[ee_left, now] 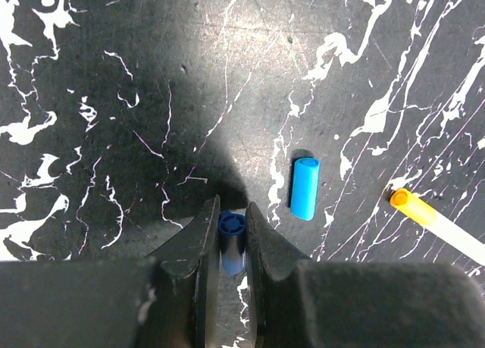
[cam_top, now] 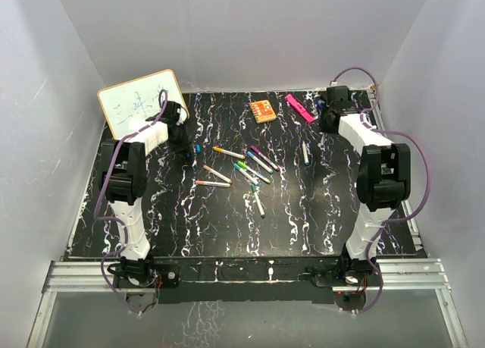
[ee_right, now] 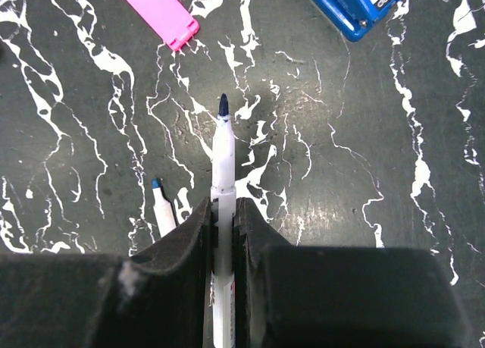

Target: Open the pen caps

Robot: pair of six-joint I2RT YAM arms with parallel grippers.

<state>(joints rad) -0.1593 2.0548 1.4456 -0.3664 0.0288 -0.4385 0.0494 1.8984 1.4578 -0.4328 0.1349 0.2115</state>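
Left fingers: the left gripper [ee_left: 232, 211] was closed on a small dark-blue plastic cap [ee_left: 231, 227], pinched right at the fingertips with its hollow end facing up the wrist.
Right fingers: the right gripper [ee_right: 223, 204] was clamped on a thin pale-barrelled marker pen [ee_right: 222, 151], whose bare dark-blue tip stuck out well beyond the fingertips.
Loose cap: a light-blue plastic cylinder cap [ee_left: 305, 189] lay on the black white-veined table [ee_left: 114, 75], just to the right of the left fingertips and apart from them.
Caps to go: an orange-capped pen [ee_left: 413, 205] lay further right of the left fingers. A scatter of pens [cam_top: 244, 171] sat between the two grippers.
Handling: the caps looked light, hard and smooth, so likely to slip or roll. I'd pinch one across its round middle, hold the barrel close behind it, and pull straight along the pen.
Beside the right fingers: a second uncapped pen [ee_right: 161, 208] lay just to their left. A flat bright-pink plastic bar [ee_right: 158, 10] and a blue boxy object [ee_right: 348, 7] lay far ahead.
Hard to make out: the held pen's rear was out of view past the right fingers. Most of the held cap was buried between the left pads. From above, I couldn't tell which scattered pens kept their caps.
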